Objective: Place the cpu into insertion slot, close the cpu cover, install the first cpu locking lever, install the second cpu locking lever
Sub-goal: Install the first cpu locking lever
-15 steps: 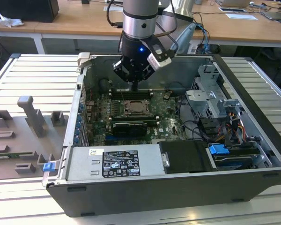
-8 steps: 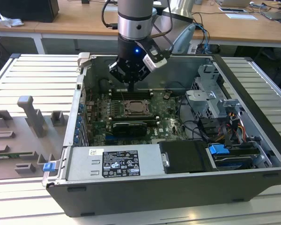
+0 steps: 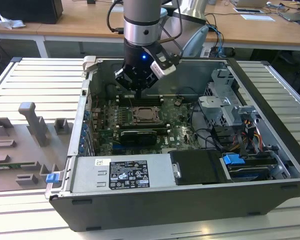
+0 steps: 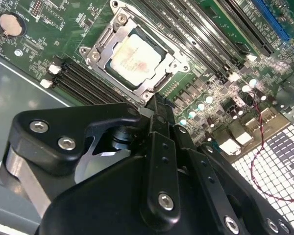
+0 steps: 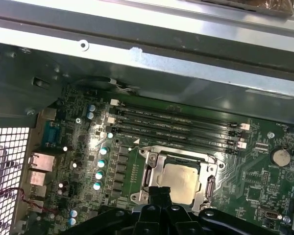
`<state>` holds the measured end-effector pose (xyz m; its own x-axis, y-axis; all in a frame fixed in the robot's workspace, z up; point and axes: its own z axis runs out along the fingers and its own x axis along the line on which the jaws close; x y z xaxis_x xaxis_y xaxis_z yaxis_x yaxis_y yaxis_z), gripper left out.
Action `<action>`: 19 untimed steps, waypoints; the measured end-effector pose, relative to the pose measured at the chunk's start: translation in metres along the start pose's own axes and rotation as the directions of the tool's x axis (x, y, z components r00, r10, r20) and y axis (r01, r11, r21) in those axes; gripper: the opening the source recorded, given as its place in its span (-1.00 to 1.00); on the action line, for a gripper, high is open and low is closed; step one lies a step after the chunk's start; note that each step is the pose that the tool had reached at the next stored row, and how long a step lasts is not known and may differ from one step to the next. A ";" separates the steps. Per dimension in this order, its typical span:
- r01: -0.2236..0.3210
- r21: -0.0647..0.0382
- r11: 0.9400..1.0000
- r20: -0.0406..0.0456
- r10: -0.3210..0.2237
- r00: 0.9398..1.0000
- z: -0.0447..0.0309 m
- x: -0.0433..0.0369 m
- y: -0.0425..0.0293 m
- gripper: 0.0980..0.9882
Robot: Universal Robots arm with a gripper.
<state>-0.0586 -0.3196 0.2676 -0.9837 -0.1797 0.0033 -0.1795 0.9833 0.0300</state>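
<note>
The cpu, a pale silver-beige square, lies in the insertion slot on the green board. The silver cpu cover lies flat around it, framing the chip through its window. My gripper hangs just above the board at one edge of the socket. Its black fingers are shut together with nothing between them. In the exterior view my gripper stands over the far side of the socket, inside the open computer case.
Long black memory slots run beside the socket. A long black card sits in front of it. The power supply, the drive cage, cables and case walls close in the board. Grey fixtures stand at the exterior view's left.
</note>
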 end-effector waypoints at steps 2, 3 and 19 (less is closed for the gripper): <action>0.000 0.000 1.000 0.000 0.000 1.000 0.0003 0.0017 0.0003 -0.98; 0.000 0.000 1.000 0.000 0.000 1.000 0.0003 0.0029 0.0006 -0.98; 0.000 0.000 1.000 0.001 0.000 1.000 0.0020 0.0161 0.0029 -0.98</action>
<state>-0.0749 -0.3196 0.2657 -0.9837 -0.1798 0.0026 -0.1797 0.9833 0.0300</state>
